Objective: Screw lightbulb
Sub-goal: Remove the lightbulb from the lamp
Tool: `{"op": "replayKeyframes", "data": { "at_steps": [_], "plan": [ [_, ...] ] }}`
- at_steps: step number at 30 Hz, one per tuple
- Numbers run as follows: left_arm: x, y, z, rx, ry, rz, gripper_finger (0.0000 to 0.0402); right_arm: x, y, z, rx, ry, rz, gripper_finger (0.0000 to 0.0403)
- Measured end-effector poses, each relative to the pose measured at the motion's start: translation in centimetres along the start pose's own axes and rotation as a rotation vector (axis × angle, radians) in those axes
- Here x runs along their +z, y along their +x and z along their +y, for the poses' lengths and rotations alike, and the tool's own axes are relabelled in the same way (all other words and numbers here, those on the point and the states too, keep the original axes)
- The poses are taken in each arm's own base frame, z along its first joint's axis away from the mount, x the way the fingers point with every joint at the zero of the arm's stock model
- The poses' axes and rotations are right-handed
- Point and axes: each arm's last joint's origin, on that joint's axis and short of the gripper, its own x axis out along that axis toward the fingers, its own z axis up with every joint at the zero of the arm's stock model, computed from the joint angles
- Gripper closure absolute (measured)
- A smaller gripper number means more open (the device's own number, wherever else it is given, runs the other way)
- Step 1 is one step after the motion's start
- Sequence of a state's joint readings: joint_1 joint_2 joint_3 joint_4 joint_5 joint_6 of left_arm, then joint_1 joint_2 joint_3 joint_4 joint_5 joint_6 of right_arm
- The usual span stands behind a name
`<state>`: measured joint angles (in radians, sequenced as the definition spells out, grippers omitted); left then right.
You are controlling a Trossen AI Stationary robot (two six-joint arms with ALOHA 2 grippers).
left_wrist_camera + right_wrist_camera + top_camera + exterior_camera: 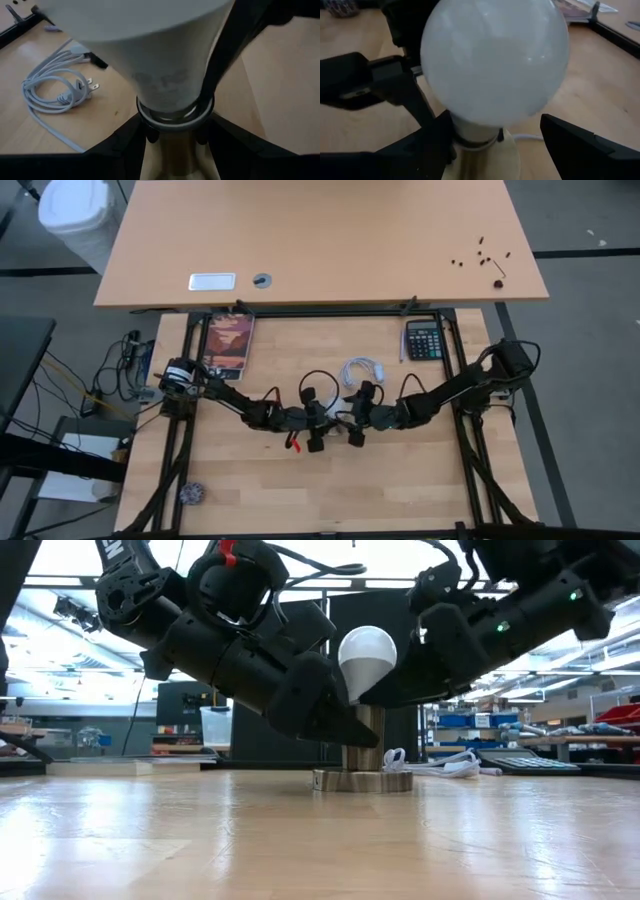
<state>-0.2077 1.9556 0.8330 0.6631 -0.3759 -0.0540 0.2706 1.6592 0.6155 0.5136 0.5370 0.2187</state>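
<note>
The lightbulb (366,658) stands upright in the silvery socket (362,778) at mid-table, base down in the socket's neck. The left gripper (175,137) pinches the socket's neck just below the bulb. The right gripper (495,145) sits spread around the bulb's lower part, apparently not touching it. Behind lie the coiled white cord (361,370) and a calculator (424,339).

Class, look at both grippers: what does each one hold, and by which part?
The left gripper clamps the socket at its upright collar under the lightbulb. The right gripper straddles the lightbulb's neck; contact cannot be told.
</note>
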Motion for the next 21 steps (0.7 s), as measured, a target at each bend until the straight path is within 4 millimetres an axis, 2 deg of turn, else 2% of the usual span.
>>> {"op": "replayKeyframes", "data": {
  "at_steps": [9,14,21],
  "plan": [
    [0.0,0.0,-0.1,-0.001,0.014,0.002,0.0208,0.3,-1.8,0.6,-0.003,-0.081,0.011,0.0096],
    [0.0,0.0,-0.1,-0.002,0.017,-0.001,0.0208,0.3,-1.2,0.4,0.110,-0.016,0.029,0.0096],
    [0.1,0.0,-0.1,-0.003,0.014,-0.013,0.0208,1.3,-0.2,-0.1,0.137,0.023,-0.085,0.0096]
  ]
}}
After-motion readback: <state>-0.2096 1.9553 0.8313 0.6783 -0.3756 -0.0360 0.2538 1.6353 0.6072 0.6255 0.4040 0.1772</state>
